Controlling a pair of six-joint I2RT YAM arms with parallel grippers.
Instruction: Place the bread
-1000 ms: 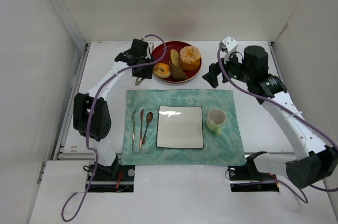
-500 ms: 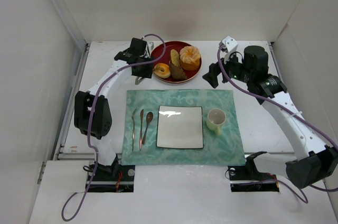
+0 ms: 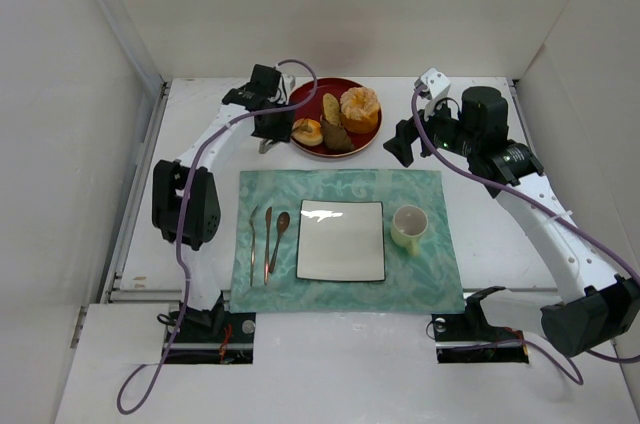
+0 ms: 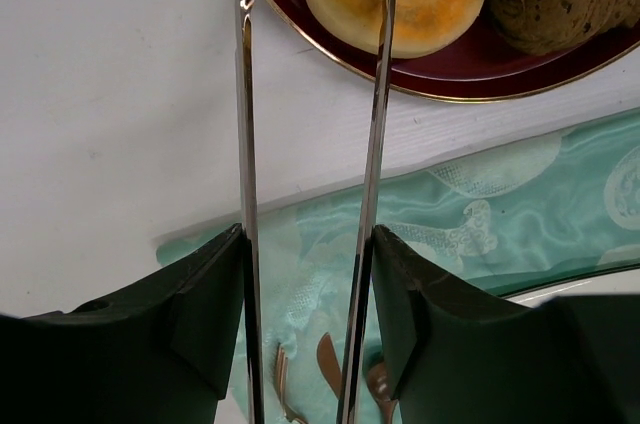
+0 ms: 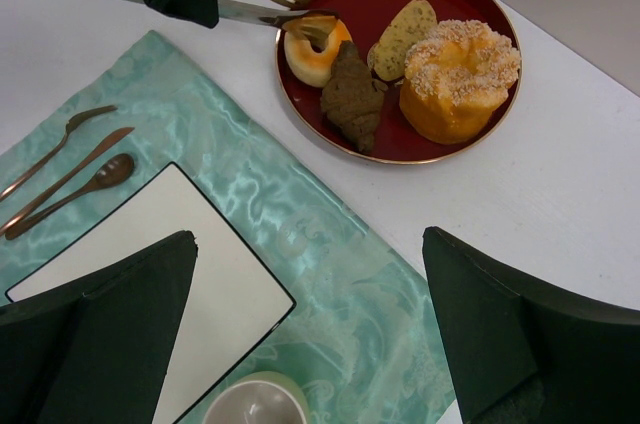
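The bread (image 3: 307, 131) is a small golden ring at the near-left of the red plate (image 3: 314, 96). It also shows in the left wrist view (image 4: 425, 6) and the right wrist view (image 5: 313, 54). My left gripper (image 3: 268, 124) is shut on metal tongs (image 4: 243, 124). One tong arm reaches into the bread's hole and the other lies outside the plate's left rim. My right gripper (image 3: 402, 144) hangs open and empty right of the plate, above the placemat (image 5: 330, 234).
A crumb-topped bun (image 3: 360, 109), a dark brown pastry and a pale slice share the red plate. On the teal placemat (image 3: 420, 189) lie a white square plate (image 3: 340, 240), a pale cup (image 3: 409, 226) and copper cutlery (image 3: 267, 239). White walls enclose the table.
My left arm has moved slightly right and farther back, and the tongs' tips are on the bread. The right arm has not moved.
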